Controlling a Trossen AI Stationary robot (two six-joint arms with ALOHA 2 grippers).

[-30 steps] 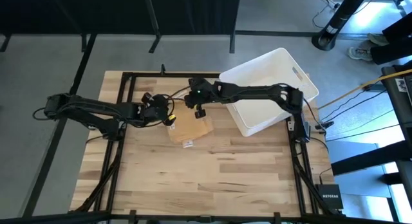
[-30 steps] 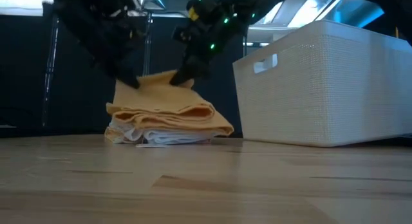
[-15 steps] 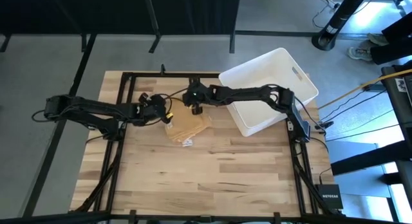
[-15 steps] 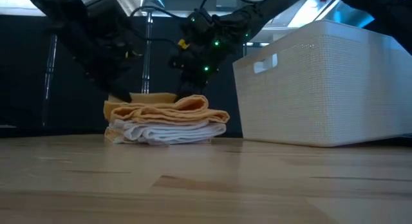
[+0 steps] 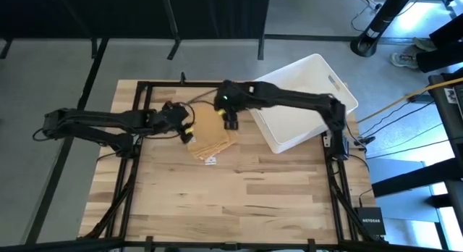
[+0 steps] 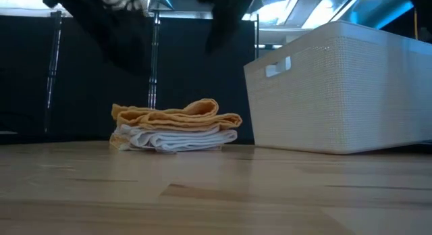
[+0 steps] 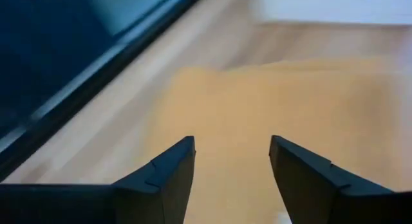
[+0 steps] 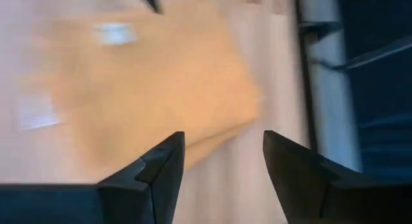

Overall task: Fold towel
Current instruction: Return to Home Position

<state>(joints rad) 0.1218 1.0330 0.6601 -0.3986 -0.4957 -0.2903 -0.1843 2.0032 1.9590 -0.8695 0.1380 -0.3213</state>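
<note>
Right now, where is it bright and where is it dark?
Low view: bright light glows behind the bin; the yellow towel sits before a dark backdrop. High view: a bright patch falls on the floor at the upper right; the table is evenly lit.

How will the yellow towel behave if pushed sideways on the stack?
Probably floppy: the yellow towel shows rumpled folds, so it would likely bunch rather than slide whole. It rests loose on the white towel, so a push may drag that layer too. Flat, so unlikely to roll.
</note>
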